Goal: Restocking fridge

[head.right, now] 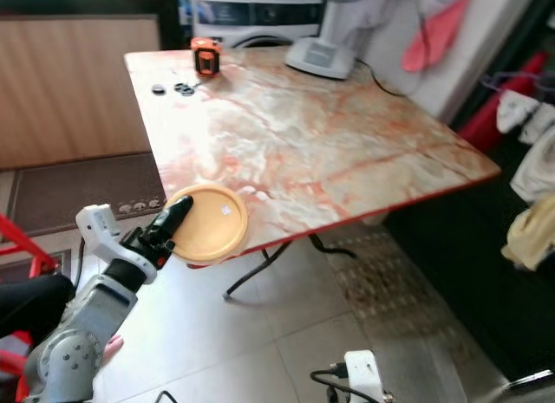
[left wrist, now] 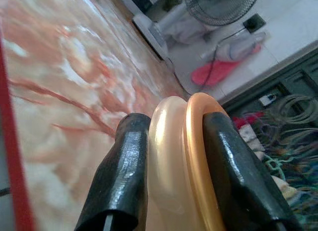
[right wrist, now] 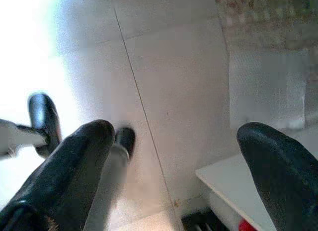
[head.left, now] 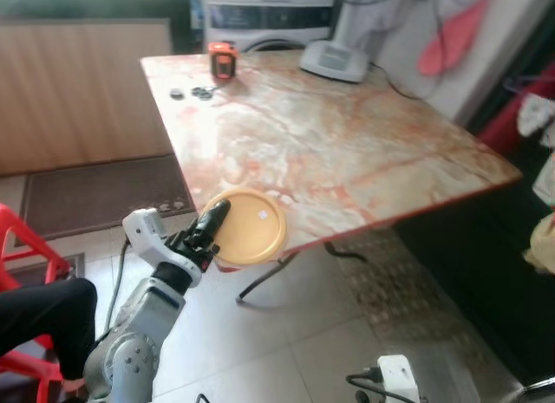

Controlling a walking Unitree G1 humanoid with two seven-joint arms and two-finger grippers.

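While the head camera looks down over the marbled counter (head.left: 347, 152), the left claw (head.left: 211, 223) is at its near corner, clamped on the rim of a yellow plate (head.left: 251, 230) that it holds up off the counter. Far back on the counter stands a small orange-and-black object (head.left: 223, 61), with a few dark little bits (head.left: 191, 93) just beside it, and the white base of a fan (head.left: 334, 61) sits at the far edge. A red chair (head.left: 26, 273) and a person's dark-clad leg (head.left: 43, 312) are off to the robot's left, on the tiled floor (head.left: 286, 342).

Over to the right eye: same scene, plate (head.right: 208, 223) at the corner, claw (head.right: 169, 219) on its near rim.

Left wrist now: the two black fingers (left wrist: 121, 176) squeeze the plate's edge (left wrist: 184, 161) between them, one above and one below, with the counter's pink veining (left wrist: 64, 92) running away behind and the fan (left wrist: 218, 5) at the back.

Right wrist: the right claw (right wrist: 174, 141) hangs over pale floor tiles (right wrist: 174, 67), fingers (right wrist: 69, 166) spread wide apart, gripping nothing.
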